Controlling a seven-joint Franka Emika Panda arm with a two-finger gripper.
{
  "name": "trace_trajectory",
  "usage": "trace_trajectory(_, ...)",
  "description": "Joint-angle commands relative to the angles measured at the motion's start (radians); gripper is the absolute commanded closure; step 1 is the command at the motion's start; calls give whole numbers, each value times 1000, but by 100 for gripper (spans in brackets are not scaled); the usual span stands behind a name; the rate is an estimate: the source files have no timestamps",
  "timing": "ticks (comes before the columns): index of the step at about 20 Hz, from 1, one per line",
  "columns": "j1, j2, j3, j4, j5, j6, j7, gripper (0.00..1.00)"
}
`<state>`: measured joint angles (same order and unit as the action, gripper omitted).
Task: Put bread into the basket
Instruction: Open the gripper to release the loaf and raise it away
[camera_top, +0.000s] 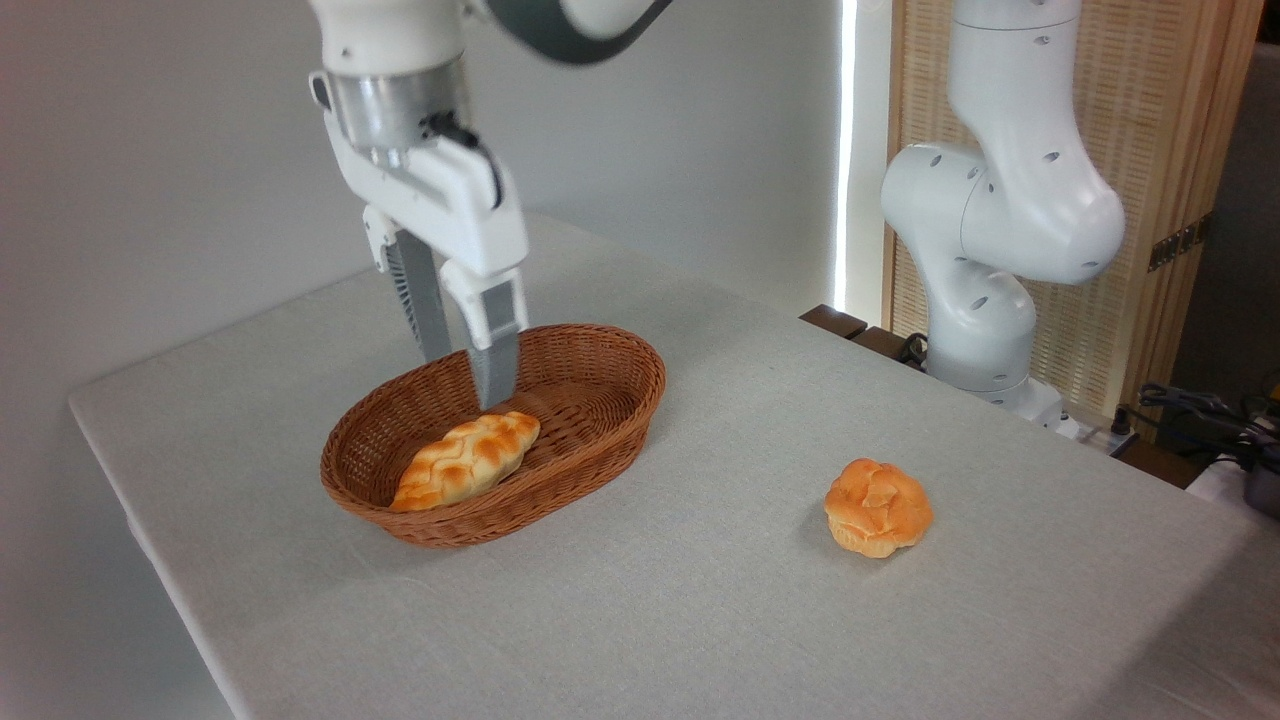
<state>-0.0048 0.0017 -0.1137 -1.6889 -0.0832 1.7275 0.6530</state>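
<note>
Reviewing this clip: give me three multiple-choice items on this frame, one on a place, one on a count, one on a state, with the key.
1. Where is the braided bread?
A. on the cloth
B. in the basket
C. between the fingers

2. How many baked items show?
A. one
B. two
C. three

3. How is the gripper?
A. open, empty
B. shut on the bread
C. out of view

Key:
1 B, the loaf lies inside the wicker rim.
2 B, the loaf plus a round bun on the table.
3 A, the fingers stand apart above the loaf, holding nothing.
</note>
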Motion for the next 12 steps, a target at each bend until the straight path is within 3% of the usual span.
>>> trace_trajectory(1, -4, 4, 89, 81, -20, -85, 57, 0)
trace_trajectory(12, 22, -9, 75, 78, -27, -100, 50, 0)
